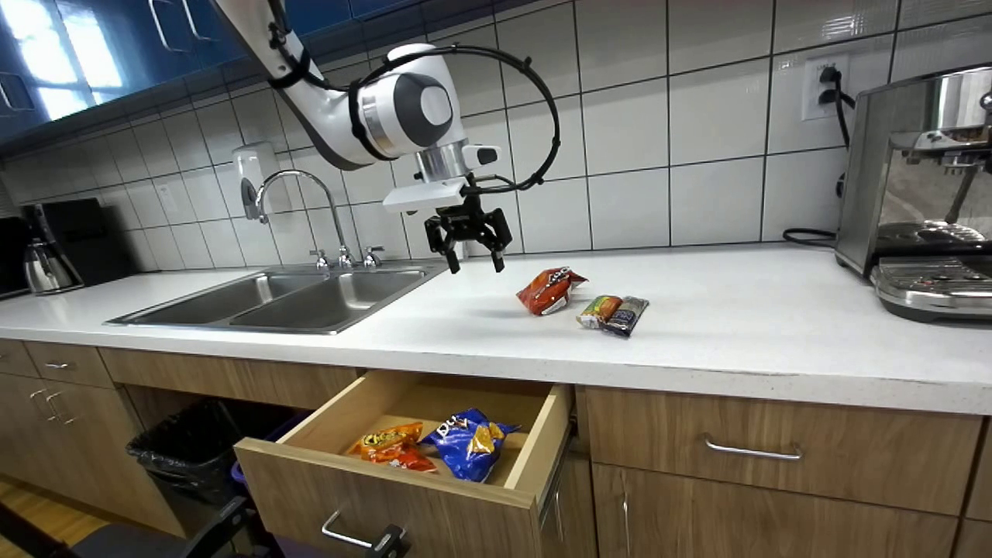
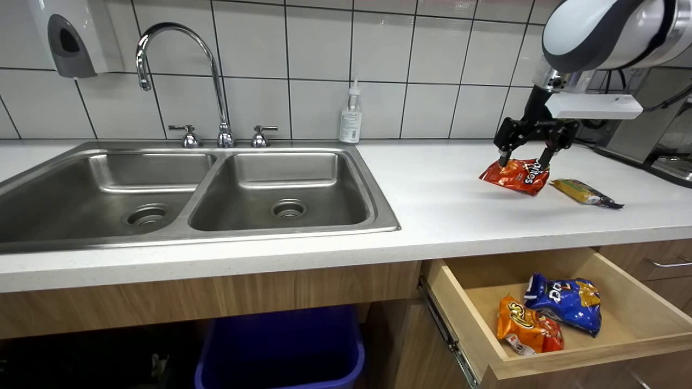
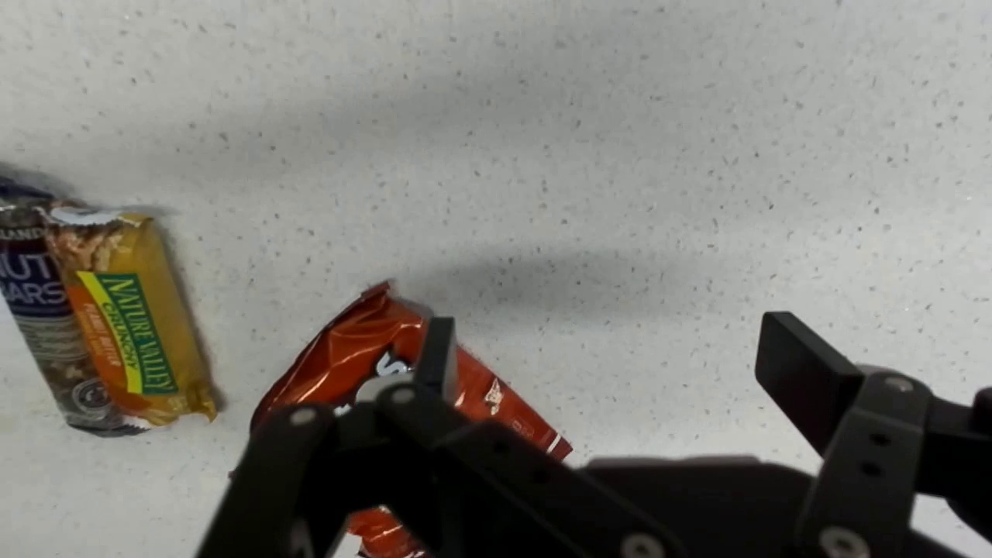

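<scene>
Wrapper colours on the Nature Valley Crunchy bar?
Nature Valley Crunchy bar: yellow and orange, with a green name panel; clearest in the wrist view.

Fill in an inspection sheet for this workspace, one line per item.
Surface: white, speckled countertop; spills, nothing seen.
Main items: red snack bag, resting on the countertop, nearest the gripper, not gripped.
Clutter: Nature Valley bar touching a dark nut bar, both apart from the red snack bag.
Gripper: open, holding nothing, above the countertop.
Cables: black cable looping out from the arm; power cord plugged into the wall outlet.
Surroundings: sink with faucet, coffee machine, open drawer holding a blue bag and orange-and-red packaging, blue bin below the countertop.
</scene>
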Robot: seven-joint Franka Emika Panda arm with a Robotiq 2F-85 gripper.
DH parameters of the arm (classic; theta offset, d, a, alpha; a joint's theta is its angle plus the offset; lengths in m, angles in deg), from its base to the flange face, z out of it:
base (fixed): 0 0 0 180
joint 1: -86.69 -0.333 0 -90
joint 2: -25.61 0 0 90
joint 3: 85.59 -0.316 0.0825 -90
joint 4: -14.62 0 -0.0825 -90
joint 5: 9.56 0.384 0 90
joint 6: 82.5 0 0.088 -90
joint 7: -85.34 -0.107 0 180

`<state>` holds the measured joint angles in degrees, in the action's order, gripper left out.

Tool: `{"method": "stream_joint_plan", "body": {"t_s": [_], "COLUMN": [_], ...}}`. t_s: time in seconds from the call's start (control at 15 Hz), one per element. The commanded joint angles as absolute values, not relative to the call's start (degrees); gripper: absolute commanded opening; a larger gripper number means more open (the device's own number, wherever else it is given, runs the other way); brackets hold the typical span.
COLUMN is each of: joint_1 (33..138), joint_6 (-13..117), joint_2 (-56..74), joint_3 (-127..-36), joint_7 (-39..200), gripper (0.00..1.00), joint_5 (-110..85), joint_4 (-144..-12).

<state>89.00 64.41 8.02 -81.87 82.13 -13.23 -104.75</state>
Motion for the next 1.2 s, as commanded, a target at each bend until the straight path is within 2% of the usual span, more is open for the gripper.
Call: {"method": "stream_joint_plan", "body": {"t_s": [0.0,1.13], "joint_1": [90.6,97.2], "joint_6": [60.8,52.0], "joint_2": [4.2,-13.1], "joint_3": [-82.1,-80.8], "joint_7": [85.2,87.9], "gripper": [1.00,1.00], "joint_5": [-11.7,-10.0], "joint_4": [-97.9,-70.2]}}
